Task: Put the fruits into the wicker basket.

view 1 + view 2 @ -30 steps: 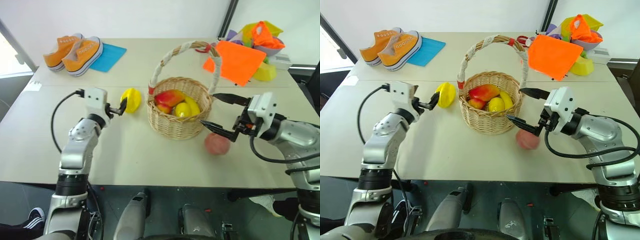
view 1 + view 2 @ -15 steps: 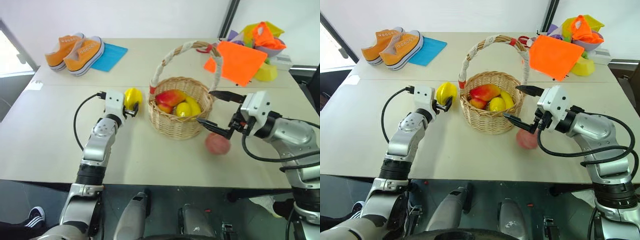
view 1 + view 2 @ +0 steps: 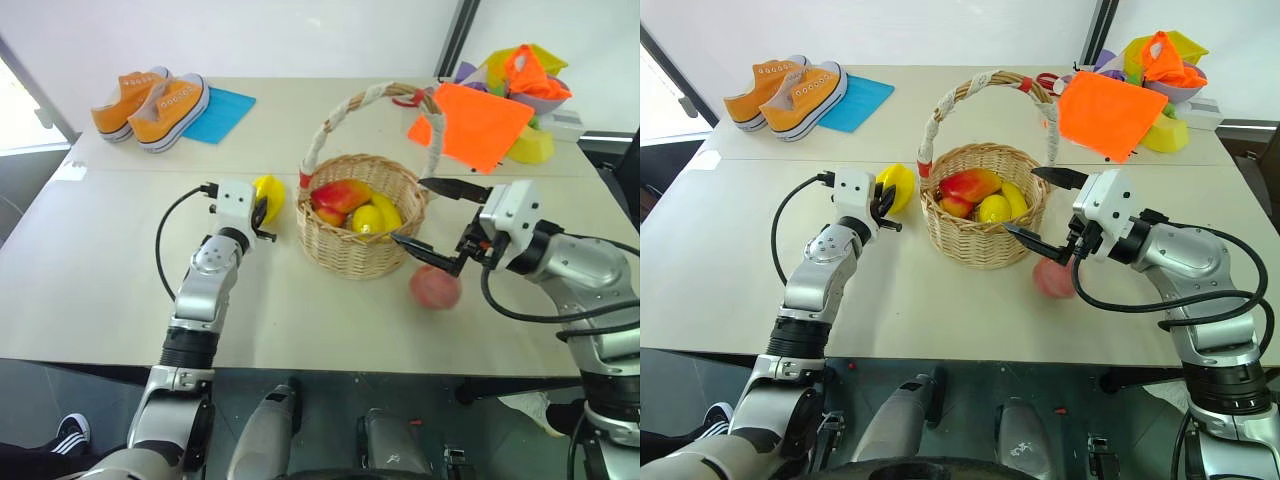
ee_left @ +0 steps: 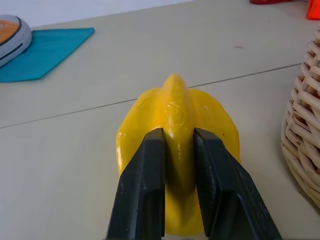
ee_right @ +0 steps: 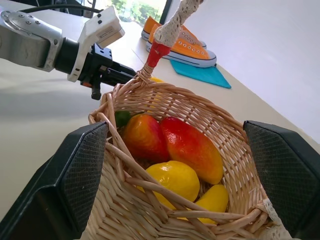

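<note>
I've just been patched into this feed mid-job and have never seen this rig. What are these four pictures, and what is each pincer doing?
This is a two-armed humanoid robot at a table. Two pictures come from its head, looking down over both arms. The other two come from cameras on each wrist, looking along that pincer's black fingers.

The left pincer is shut on the yellow star fruit, pinching one ridge, just beside the wicker basket. The right pincer is open, its fingers spread at the basket's other side. The pink peach lies on the table just below it, unheld.

The basket already holds two red-yellow mangoes, a lemon and a banana. Farther back lie orange sneakers on a blue mat and bright orange cloth.
</note>
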`<state>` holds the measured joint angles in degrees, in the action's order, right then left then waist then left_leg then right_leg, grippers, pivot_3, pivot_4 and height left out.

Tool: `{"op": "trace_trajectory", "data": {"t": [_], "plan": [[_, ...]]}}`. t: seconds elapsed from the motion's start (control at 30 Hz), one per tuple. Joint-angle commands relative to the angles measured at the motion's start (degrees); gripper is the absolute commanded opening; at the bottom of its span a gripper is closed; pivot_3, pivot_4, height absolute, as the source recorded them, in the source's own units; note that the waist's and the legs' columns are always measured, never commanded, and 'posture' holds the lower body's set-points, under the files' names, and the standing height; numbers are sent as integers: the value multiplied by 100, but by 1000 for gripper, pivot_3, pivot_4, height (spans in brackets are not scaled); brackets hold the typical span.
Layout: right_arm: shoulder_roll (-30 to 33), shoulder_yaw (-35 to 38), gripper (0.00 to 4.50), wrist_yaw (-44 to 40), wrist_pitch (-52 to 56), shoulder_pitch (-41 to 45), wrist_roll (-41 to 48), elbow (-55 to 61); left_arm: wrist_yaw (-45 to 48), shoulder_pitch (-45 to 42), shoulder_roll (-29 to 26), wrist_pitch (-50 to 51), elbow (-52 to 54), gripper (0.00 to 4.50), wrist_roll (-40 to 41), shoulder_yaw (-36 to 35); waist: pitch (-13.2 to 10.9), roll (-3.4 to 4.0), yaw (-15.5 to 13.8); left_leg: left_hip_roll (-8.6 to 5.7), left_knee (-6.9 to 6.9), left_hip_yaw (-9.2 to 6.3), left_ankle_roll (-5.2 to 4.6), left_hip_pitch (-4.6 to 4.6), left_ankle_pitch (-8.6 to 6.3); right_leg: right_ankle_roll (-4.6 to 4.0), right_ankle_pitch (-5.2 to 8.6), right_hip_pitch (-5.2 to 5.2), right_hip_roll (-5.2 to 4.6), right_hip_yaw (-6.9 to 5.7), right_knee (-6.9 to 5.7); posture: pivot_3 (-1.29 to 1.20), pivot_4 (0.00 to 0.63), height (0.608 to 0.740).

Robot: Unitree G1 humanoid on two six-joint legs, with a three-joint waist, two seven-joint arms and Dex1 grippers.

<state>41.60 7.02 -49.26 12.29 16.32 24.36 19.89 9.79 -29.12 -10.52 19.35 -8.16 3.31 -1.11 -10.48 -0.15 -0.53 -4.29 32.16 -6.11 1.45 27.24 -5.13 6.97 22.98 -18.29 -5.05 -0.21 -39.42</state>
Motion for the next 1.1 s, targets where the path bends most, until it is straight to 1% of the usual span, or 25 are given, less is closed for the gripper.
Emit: {"op": "trace_trajectory", "data": {"t": [0.03, 0.1, 0.27, 0.4, 0.43, 0.47, 0.53, 0.67, 0.7, 0.77, 0.8, 0.87, 0.93, 1.0, 1.1], "plan": [[-7, 90, 4500, 3, -144, 140, -27, -6, 81, 222, -101, 68, 348, 701, 96, -137, 0, 0, 3, 0, 0, 0, 0, 0, 0, 0, 0, 0, 0, 0, 0, 0, 150, 740], [-8, 105, 4500, -14, -180, 135, -51, -41, 164, 371, -206, 133, 647, 701, 222, -270, 0, 0, 27, 0, -1, 0, 0, 0, 0, 0, 0, 0, 0, 1, 0, 0, 150, 740], [6, 154, 4500, -66, -195, 107, -15, -96, 898, 883, -810, 433, 1773, 701, 798, -574, 0, 0, 130, 4, -9, 0, 2, 5, 1, -1, 0, 1, 3, 2, -3, 0, 150, 740], [66, 205, 4500, -193, -222, 66, 17, -182, 2042, 1632, -1746, 847, 2805, 701, 1732, -1187, 0, 2, 137, 3, -10, -1, 3, 5, 1, -2, 1, -3, 1, 3, 1, 0, 150, 740], [80, 217, 4500, -231, -233, 54, 21, -205, 2448, 1851, -1905, 1006, 3062, 701, 2288, -1399, -1, 3, 137, 4, -12, -1, 3, 4, 1, -3, 1, -5, 2, 5, 2, 0, 150, 740], [86, 229, 4500, -261, -242, 49, 25, -234, 2682, 2019, -2012, 1228, 3276, 517, 2743, -1568, -1, 4, 140, 6, -13, -2, 3, 3, 1, -4, 1, -7, 3, 5, 1, 0, 150, 740], [78, 236, 4500, -301, -273, 58, 14, -303, 2822, 2211, -2102, 1085, 3572, 189, 2925, -1652, 0, 10, 108, 9, -14, -2, 3, -1, 0, -6, 2, -15, 1, 6, 6, 0, 150, 740], [135, 257, 4500, -468, -371, 69, 10, -442, 2850, 2132, -2087, 1724, 4094, 127, 4274, -1812, 0, 10, -6, 8, -7, -8, 5, 0, -2, -11, 0, -9, -10, 7, 17, 0, 150, 740], [158, 306, 4500, -528, -327, 63, 103, -428, 2885, 2088, -2143, 1663, 4195, 127, 4245, -1709, 0, 10, -19, 8, -7, -7, 5, 0, -2, -11, 0, -9, -13, 8, 19, 0, 150, 740], [236, 433, 4500, -692, -212, 20, 335, -359, 2660, 1910, -2130, 1854, 4327, 125, 4368, -1486, -1, 10, -27, 7, -7, -7, 5, 0, -2, -11, 0, -10, -14, 7, 20, 0, 150, 740], [276, 521, 4500, -790, -93, -9, 561, -259, 2621, 1830, -2104, 1859, 4402, 125, 4329, -1306, 0, 10, -25, 7, -7, -7, 4, 1, -1, -11, -1, -9, -14, 7, 20, 0, 150, 740], [336, 732, 4500, -876, 181, 5, 1024, -97, 2388, 1607, -1913, 2006, 4448, 125, 4351, -906, 0, 10, -16, 8, -7, -6, 3, 1, -1, -10, -1, -7, -13, 6, 20, 0, 150, 740], [437, 867, 4500, -971, 352, -9, 1248, -9, 1980, 1332, -1612, 1981, 4331, 125, 3961, -429, -1, 9, -24, 8, -7, -2, 1, 1, -1, -9, -2, -2, -13, 6, 20, 0, 150, 740], [537, 937, 4500, -1040, 352, -113, 1189, -24, 1650, 1033, -1177, 1754, 4064, 125, 3455, 81, -2, 4, -26, 7, -3, -3, 0, 2, -1, -8, -2, -1, -9, 4, 20, 0, 150, 740], [555, 1030, 4500, -972, 335, -265, 1119, -2, 1143, 450, -567, 1480, 3310, 125, 2614, 762, -3, -3, -29, 7, 1, 1, -2, 2, -1, -7, -2, 13, -1, 0, 20, 0, 150, 740]]}}
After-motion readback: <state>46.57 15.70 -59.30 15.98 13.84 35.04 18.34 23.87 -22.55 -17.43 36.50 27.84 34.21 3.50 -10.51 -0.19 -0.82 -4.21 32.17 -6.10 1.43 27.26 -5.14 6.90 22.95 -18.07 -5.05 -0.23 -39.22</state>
